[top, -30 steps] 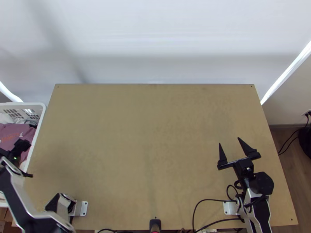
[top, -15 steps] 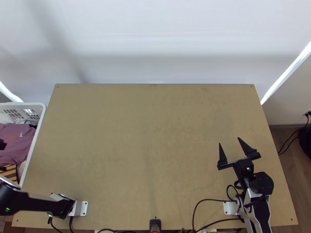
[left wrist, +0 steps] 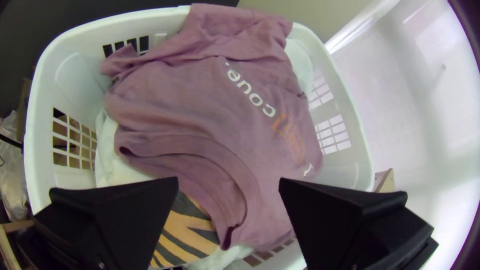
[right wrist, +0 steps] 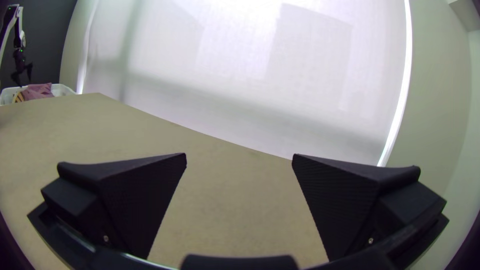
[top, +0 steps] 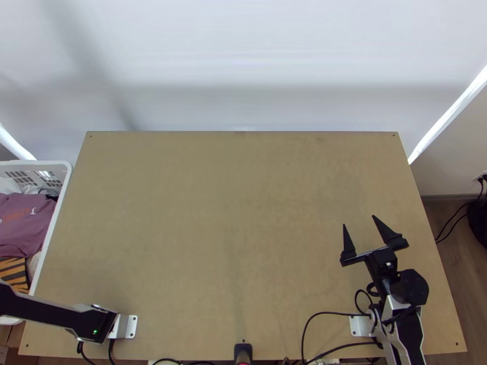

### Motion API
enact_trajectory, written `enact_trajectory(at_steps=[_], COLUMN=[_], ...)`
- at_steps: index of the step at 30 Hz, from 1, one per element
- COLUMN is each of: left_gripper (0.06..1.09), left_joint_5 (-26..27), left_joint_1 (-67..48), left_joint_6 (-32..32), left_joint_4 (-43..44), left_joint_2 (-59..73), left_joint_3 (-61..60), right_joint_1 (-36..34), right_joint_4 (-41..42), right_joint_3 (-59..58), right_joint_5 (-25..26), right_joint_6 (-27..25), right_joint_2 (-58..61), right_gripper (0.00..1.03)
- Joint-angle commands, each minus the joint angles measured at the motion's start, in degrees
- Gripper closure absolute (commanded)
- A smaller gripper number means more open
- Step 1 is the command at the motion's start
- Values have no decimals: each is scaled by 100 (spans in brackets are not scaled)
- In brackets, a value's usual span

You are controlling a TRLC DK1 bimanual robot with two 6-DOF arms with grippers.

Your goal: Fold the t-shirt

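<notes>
T-shirt (left wrist: 190,110) in basket (left wrist: 70,85), lettering (left wrist: 255,99) white, apparently orange; left gripper (left wrist: 228,180), right gripper (top: 359,220): fingers apart.

Black arms (top: 416,334) — silver edging (top: 397,304), green light (top: 94,332), looped black cable (top: 356,295), tapered right pincer (top: 359,221)

One camera high over the table, two on the wrists.
The top view looks steeply down from above the near edge, far enough off to hold the whole light wooden table (top: 243,213) and the smooth white screen (top: 243,91) behind it. The left wrist view faces down from close above the white plastic basket with slotted walls (top: 66,167). The right wrist view sits low at the table's right, facing out across it to the screen. All three views share the basket and the mauve printed T-shirt (left wrist: 200,110) in it, smallest in the right wrist view.
</notes>
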Motion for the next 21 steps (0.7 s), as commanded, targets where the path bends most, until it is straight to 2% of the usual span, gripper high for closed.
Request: enact_trajectory(at_steps=[1,12,13,15,20,21], left_gripper=[11,11,15,29,73,86], left_joint_5=[89,89,89,89,80,54], left_joint_1=[20,-59,-68,-85,-138,-147], left_joint_6=[131,140,140,131,131,131], left_joint_4=[-275,-134,-99,-64,270,402], left_joint_2=[434,953,1005,1093,1120,1111], left_joint_3=[447,799,817,852,755,720], right_joint_1=[-46,-46,-46,-46,-46,-46], right_joint_4=[-48,-57,-57,-57,-57,-57], right_joint_3=[-47,-47,-47,-47,-47,-47], right_joint_5=[34,34,43,34,34,34], right_joint_6=[-83,-83,-83,-83,-83,-83], right_joint_2=[-38,-38,-38,-38,-38,-38], right_gripper=[4,4,4,4,4,4])
